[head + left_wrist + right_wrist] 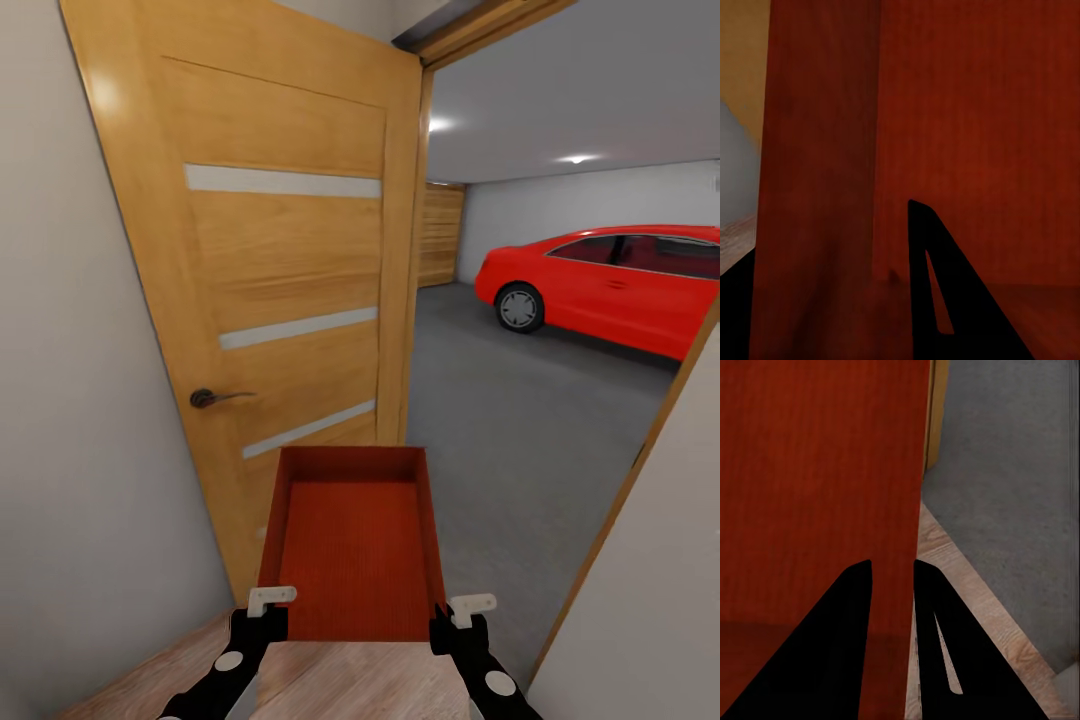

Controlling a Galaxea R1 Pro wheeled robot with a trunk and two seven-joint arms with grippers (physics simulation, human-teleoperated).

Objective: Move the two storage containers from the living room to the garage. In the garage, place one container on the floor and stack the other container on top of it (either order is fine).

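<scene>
Container [352, 545] is carried in front of the trunk, open top up, long axis pointing ahead, empty inside; one container in sight. Left gripper [262, 612] is at its near left corner, right gripper [458, 618] at its near right corner. Right wrist view: two dark fingers [844, 645] straddle the thin side wall [896, 495], one on the inner face, one on the outer, so right is clamped on that wall. Left wrist view: one finger [945, 300] sits inside the container [967, 127] against the wall, the other is at the frame edge outside it; reads as clamped on the left wall too. Container hangs over the edge between wood floor [330, 690] and grey concrete [520, 440], at the doorway. Open wooden door [290, 260] with three pale strips and a dark handle [215, 397] stands just left of the container. Garage ahead: red car [610, 285] at right, slatted wooden door [441, 235] at the back, white-grey walls, ceiling lights on.
</scene>
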